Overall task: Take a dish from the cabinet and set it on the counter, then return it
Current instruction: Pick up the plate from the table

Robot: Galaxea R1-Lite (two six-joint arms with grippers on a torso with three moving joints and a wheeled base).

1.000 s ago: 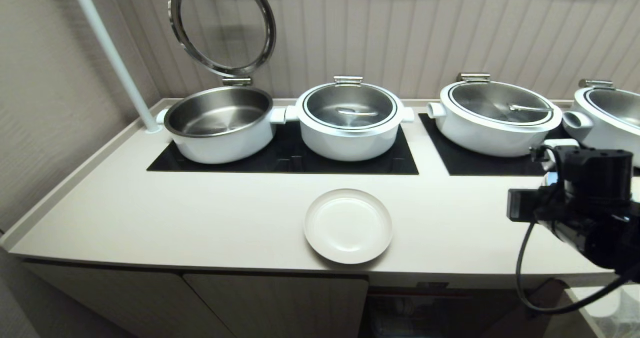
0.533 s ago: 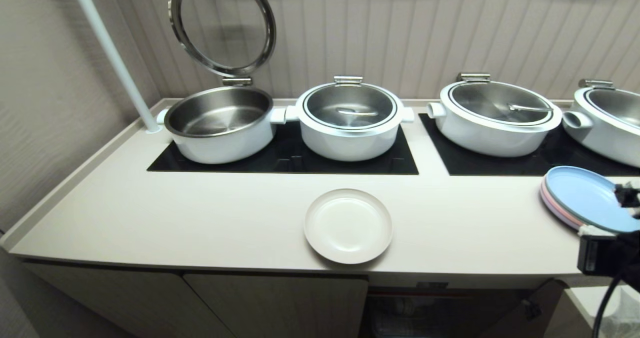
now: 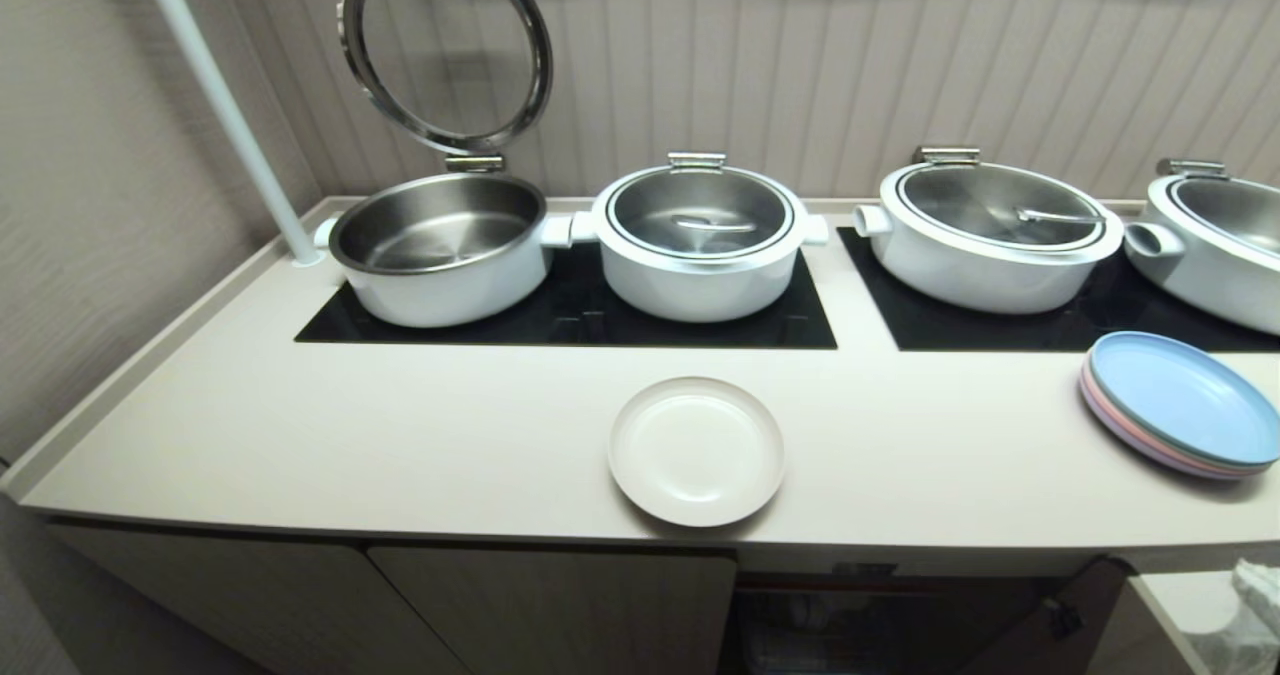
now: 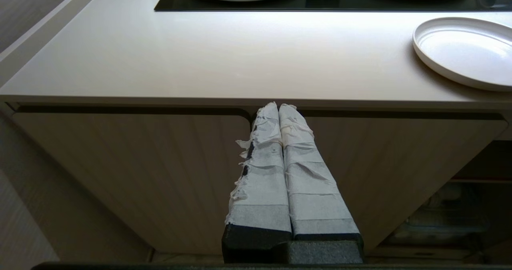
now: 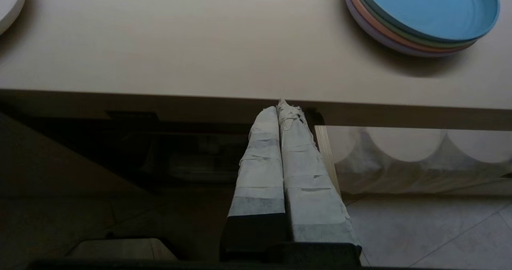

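Note:
The dish [image 3: 697, 452], a round cream-white plate, lies flat near the front edge of the counter [image 3: 400, 435], with nothing touching it. Below the counter, the cabinet [image 3: 550, 605] has two closed doors on the left and a dark open compartment to their right. Of my arms, only the right gripper's fingertips show in the head view. My left gripper [image 4: 279, 107] is shut and empty, low in front of the closed cabinet doors [image 4: 120, 174], with the dish [image 4: 464, 50] off to one side. My right gripper [image 5: 279, 108] is also shut and empty, just below the counter's edge [image 5: 200, 42] in front of the open compartment [image 5: 180, 158].
Several white pots stand on black glass panels [image 3: 560, 330] at the back; the leftmost has its lid [image 3: 445, 50] raised. A pastel plate stack [image 3: 1180, 405] sits at the counter's right end. A white pole [image 3: 220, 105] rises at back left. White plates under plastic [image 5: 404, 150] show beside the open compartment.
My right arm has dropped almost out of the head view at the lower right, uncovering the pastel plate stack. The dish has stayed where it was.

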